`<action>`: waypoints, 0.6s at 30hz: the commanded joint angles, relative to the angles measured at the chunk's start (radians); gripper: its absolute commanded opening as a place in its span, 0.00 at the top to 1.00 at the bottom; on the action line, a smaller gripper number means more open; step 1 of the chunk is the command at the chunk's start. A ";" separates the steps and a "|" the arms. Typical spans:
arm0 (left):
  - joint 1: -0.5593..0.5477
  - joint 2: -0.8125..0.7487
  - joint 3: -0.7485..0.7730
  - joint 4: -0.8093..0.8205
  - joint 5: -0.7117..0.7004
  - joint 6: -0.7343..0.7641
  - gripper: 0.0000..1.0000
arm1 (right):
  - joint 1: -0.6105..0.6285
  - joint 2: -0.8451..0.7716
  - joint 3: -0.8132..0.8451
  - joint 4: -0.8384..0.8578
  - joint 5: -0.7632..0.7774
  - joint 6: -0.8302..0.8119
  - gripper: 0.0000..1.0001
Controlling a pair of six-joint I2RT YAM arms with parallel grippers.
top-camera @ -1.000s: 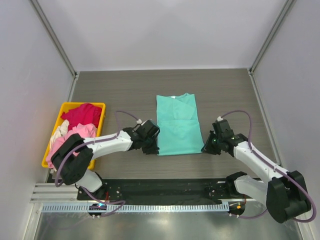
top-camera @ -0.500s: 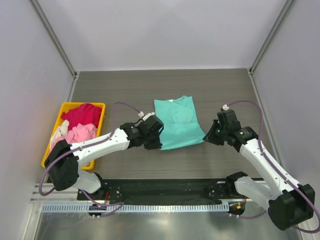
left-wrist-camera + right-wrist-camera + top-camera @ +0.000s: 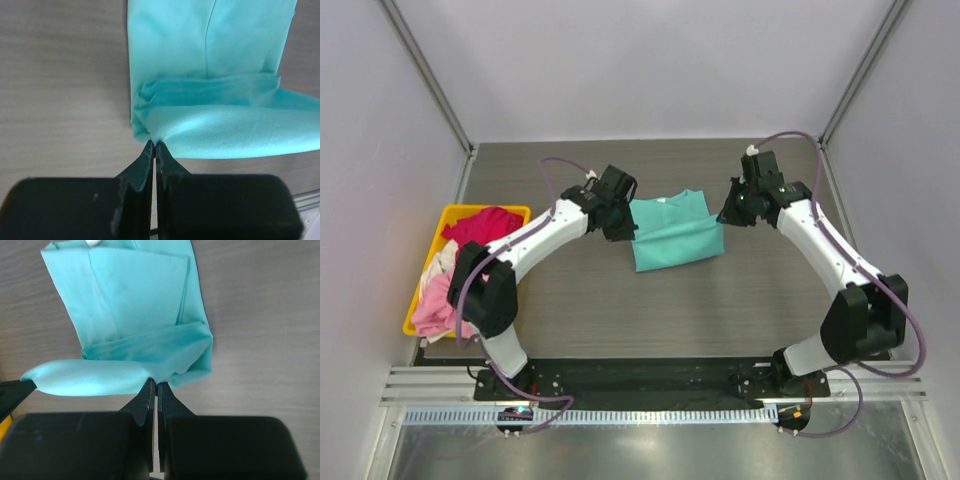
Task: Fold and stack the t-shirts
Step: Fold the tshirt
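- L arm [image 3: 535, 240], R arm [image 3: 825, 250]: white links, blk joints.
- Purple cable [image 3: 543, 170] looped along each.
- L gripper [image 3: 154, 144], R gripper [image 3: 154, 382]: blk tapered fingers, blocky blk body.

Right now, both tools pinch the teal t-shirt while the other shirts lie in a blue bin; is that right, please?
Not quite: the top view shows a yellow bin. The left tool and right tool do pinch the teal t-shirt; the other shirts lie in it.

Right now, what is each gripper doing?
Left gripper: closed, holding a lifted corner of the teal t-shirt.
Right gripper: closed, holding the other lifted corner of the same shirt.
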 commanded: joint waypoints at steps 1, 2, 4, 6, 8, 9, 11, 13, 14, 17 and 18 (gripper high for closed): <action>0.074 0.087 0.126 0.003 0.049 0.101 1.00 | -0.028 0.099 0.160 0.054 -0.008 -0.092 0.99; 0.087 0.143 0.195 0.002 0.058 0.115 1.00 | -0.034 0.129 0.188 0.058 -0.021 -0.097 0.99; 0.114 0.193 0.268 0.016 0.066 0.158 1.00 | -0.046 0.221 0.269 0.080 -0.061 -0.103 0.99; 0.138 0.277 0.375 0.020 0.104 0.175 1.00 | -0.048 0.285 0.326 0.092 -0.087 -0.109 0.99; 0.150 0.331 0.438 0.031 0.124 0.183 1.00 | -0.052 0.382 0.414 0.095 -0.099 -0.115 0.99; 0.166 0.376 0.488 0.031 0.121 0.181 1.00 | -0.057 0.412 0.444 0.097 -0.113 -0.115 0.99; 0.183 0.417 0.538 0.036 0.121 0.178 1.00 | -0.062 0.497 0.527 0.098 -0.130 -0.117 0.99; 0.212 0.487 0.606 0.048 0.142 0.186 1.00 | -0.065 0.549 0.578 0.097 -0.131 -0.118 0.99; 0.221 0.513 0.627 0.074 0.187 0.193 1.00 | -0.069 0.596 0.620 0.095 -0.133 -0.121 0.99; 0.249 0.581 0.676 0.179 0.248 0.221 1.00 | -0.079 0.675 0.693 0.098 -0.130 -0.126 0.99; 0.259 0.592 0.682 0.213 0.267 0.225 1.00 | -0.086 0.693 0.713 0.098 -0.128 -0.129 0.98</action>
